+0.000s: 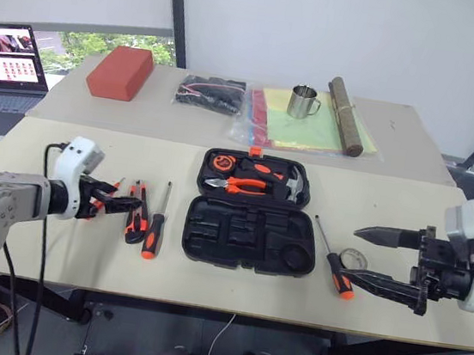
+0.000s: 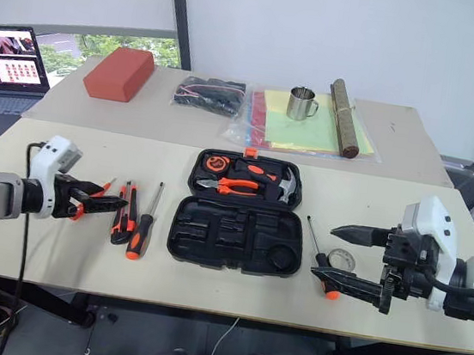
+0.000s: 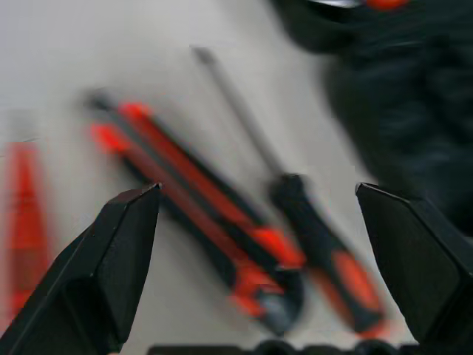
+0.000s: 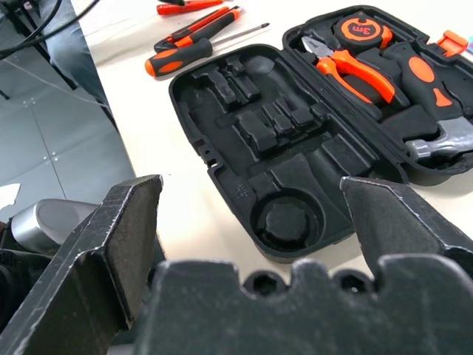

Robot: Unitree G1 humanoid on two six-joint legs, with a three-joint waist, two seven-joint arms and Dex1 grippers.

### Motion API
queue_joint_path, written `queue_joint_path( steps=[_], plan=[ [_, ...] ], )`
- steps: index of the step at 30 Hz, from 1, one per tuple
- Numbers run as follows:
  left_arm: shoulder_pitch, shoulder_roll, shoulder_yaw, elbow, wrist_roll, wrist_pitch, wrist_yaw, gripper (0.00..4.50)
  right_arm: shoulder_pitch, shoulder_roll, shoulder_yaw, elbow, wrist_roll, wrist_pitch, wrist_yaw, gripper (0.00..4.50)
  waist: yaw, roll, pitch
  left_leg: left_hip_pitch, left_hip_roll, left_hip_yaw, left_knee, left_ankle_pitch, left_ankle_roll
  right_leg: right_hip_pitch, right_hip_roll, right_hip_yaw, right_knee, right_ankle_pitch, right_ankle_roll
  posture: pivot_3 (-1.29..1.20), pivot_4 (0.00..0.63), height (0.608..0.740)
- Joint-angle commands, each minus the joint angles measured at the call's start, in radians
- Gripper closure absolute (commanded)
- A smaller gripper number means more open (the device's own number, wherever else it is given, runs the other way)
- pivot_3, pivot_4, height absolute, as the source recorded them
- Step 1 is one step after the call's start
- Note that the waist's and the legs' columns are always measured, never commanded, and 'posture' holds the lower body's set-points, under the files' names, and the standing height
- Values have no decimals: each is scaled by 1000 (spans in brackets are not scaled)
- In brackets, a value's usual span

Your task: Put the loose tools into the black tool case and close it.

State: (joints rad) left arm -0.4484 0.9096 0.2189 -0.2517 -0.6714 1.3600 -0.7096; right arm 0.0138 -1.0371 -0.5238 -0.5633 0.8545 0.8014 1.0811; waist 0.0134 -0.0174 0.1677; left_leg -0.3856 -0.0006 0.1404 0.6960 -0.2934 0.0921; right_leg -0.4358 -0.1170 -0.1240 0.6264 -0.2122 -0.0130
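The black tool case (image 1: 246, 241) lies open at the table's middle, its near half showing bare recesses (image 4: 281, 140). Left of it lie a screwdriver (image 1: 154, 235), the utility knife (image 1: 135, 214) and the slim tester screwdriver (image 2: 106, 186). My left gripper (image 1: 130, 206) hovers open over these, fingers pointing toward the case; its wrist view shows knife (image 3: 199, 214) and screwdriver (image 3: 325, 251) between the fingers. Right of the case lie a second screwdriver (image 1: 339, 278) and the grey tape roll (image 1: 354, 259). My right gripper (image 1: 350, 253) is open just beside them, holding nothing.
The case's far half holds pliers (image 1: 245, 185), a hammer (image 1: 292, 187) and a tape measure (image 1: 221, 163). On the rear table sit a red block (image 1: 120, 72), a black bag of cables (image 1: 211, 94), a metal mug (image 1: 302, 102), a rolled mat (image 1: 346, 115) and a laptop (image 1: 4, 62).
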Motion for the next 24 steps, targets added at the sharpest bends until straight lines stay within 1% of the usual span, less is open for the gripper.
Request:
queue_joint_path(
  steps=[1,3,6,7,9,12,15,18,21,22,24],
  plan=[
    [17,-5,-7,-123,-28,119,57,0,14,18,-24,-39,4,-33,-16,10,0,0,0,0,0,0,0,0,0,0,0,0,0,0,0,0,150,736],
    [15,-29,-15,-157,-19,158,102,0,28,26,-26,-48,4,-37,-21,10,1,0,0,2,0,0,0,0,-1,1,0,1,1,0,0,0,150,736],
    [-13,-109,-4,-205,-32,238,153,0,45,35,-32,-59,4,-44,-26,10,4,0,0,3,0,0,0,1,-2,3,0,1,1,0,0,0,150,736],
    [-16,-119,-16,-222,-29,249,168,0,46,36,-32,-61,4,-44,-28,10,5,-1,0,3,0,0,0,0,-2,3,0,1,1,0,0,0,150,736],
    [-13,-127,-60,-250,-7,254,208,0,50,38,-33,-63,5,-46,-31,10,6,-1,1,3,0,-1,1,-4,-9,3,0,1,1,0,0,0,150,736],
    [-2,-135,-101,-240,20,254,266,0,54,40,-35,-67,7,-50,-36,10,10,-1,1,4,0,-1,1,-4,-9,4,0,2,2,2,-4,0,150,736],
    [20,-144,-115,-215,34,254,299,0,63,41,-42,-72,10,-54,-38,10,11,-1,1,9,0,-1,1,-4,-9,8,1,2,1,2,-4,0,150,736],
    [35,-172,-132,-191,53,254,320,774,71,40,-46,-80,16,-58,-36,0,11,-1,0,14,1,-1,0,-4,-10,12,1,2,1,-1,0,0,150,736],
    [36,-189,-132,-170,65,252,329,1850,71,37,-47,-90,23,-59,-34,0,12,-1,0,15,1,-1,-1,-4,-10,12,0,3,1,-1,0,0,150,736],
    [34,-192,-132,-164,70,251,329,2281,71,35,-48,-93,26,-59,-32,0,14,-1,0,15,1,-1,-1,-4,-11,12,0,3,1,-1,0,0,150,736],
    [27,-191,-133,-141,79,237,327,2928,72,34,-52,-95,30,-58,-30,0,17,0,0,15,1,-1,-1,-4,-11,12,0,3,1,0,0,0,150,736]
  ],
)
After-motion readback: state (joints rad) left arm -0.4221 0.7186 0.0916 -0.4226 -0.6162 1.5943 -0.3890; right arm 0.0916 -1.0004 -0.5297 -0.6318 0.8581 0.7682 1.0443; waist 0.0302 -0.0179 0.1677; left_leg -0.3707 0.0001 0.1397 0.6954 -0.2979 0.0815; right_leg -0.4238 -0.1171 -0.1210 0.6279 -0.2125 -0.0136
